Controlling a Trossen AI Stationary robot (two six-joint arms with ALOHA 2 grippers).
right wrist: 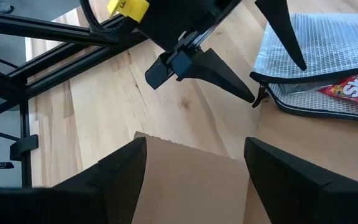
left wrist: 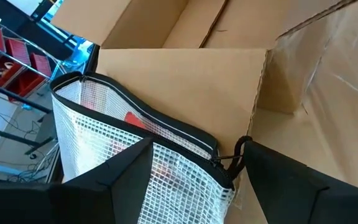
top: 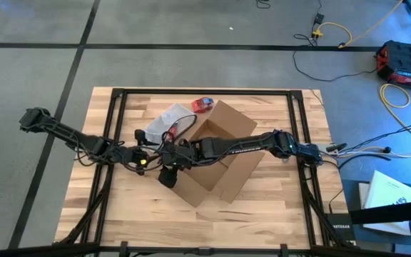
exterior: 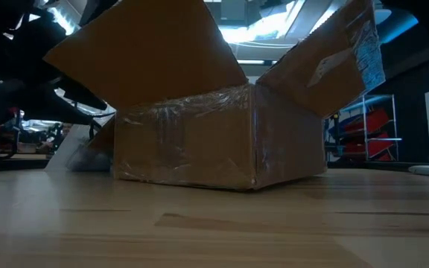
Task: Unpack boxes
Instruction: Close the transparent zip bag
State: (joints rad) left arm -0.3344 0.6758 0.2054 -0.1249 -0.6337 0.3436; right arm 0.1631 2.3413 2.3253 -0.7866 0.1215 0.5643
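Two dark, slim, jointed arms carry black cables; the right arm [top: 242, 145] bears pale lettering along its forearm. A yellow tag [top: 142, 162] sits by the left gripper's [left wrist: 194, 171] black, wedge-shaped fingers.

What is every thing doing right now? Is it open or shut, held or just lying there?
Box: open, flaps standing up.
Mesh pouch: unzipped, lying by the box.
Candy pack: inside the mesh pouch.
Left gripper: part open, near the mesh pouch.
Right gripper: open, empty, above a box flap.
Plastic bag: lying beside the box.
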